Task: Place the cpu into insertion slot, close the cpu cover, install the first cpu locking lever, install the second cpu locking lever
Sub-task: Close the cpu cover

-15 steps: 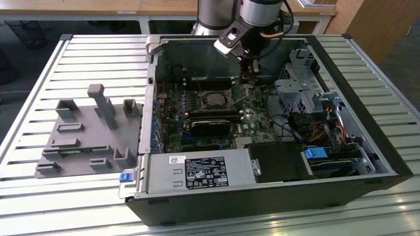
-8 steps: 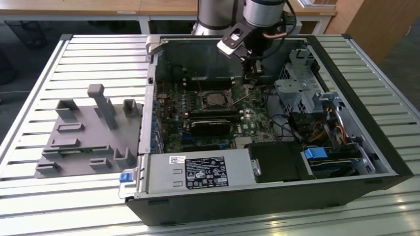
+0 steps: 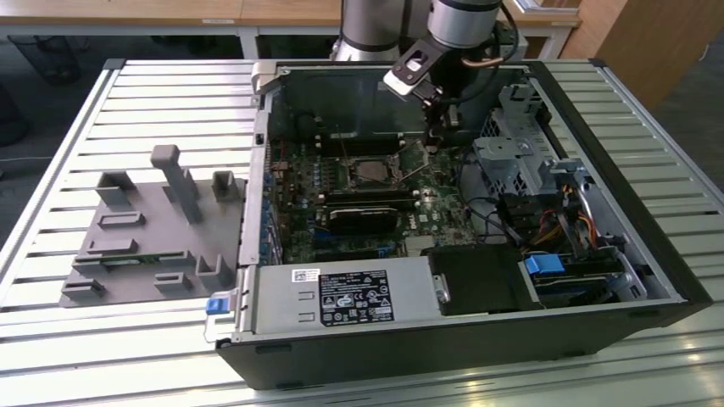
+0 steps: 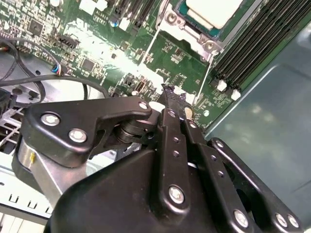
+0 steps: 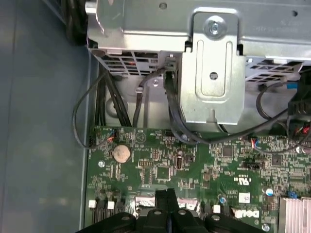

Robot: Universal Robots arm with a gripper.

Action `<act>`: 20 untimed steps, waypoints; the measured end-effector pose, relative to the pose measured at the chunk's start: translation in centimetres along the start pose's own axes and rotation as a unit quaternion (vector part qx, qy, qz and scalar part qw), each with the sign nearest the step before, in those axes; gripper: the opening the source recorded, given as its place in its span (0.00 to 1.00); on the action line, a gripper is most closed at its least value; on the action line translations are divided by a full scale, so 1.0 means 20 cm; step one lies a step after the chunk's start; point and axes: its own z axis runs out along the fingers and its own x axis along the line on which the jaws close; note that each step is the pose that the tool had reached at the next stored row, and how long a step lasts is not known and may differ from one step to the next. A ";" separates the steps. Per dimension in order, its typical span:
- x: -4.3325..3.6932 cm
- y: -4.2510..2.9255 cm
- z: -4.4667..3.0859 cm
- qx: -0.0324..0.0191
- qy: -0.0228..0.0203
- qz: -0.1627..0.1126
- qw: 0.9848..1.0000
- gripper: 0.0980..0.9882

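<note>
Pincer, closed, hangs near cpu; printed label marks power supply.

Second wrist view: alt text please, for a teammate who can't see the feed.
The black gripper, shut, points its tips at the green motherboard just short of the socket's corner. Beyond the tips, the pale-topped cpu sits inside a silvery frame, and two thin metal rods run out from that frame across the board.
</note>
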 end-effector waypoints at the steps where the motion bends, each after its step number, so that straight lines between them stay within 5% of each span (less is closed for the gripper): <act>1: 0.002 0.006 0.002 0.000 0.000 0.000 1.000 0.01; 20: 0.035 0.067 0.052 0.000 0.000 0.000 1.000 0.01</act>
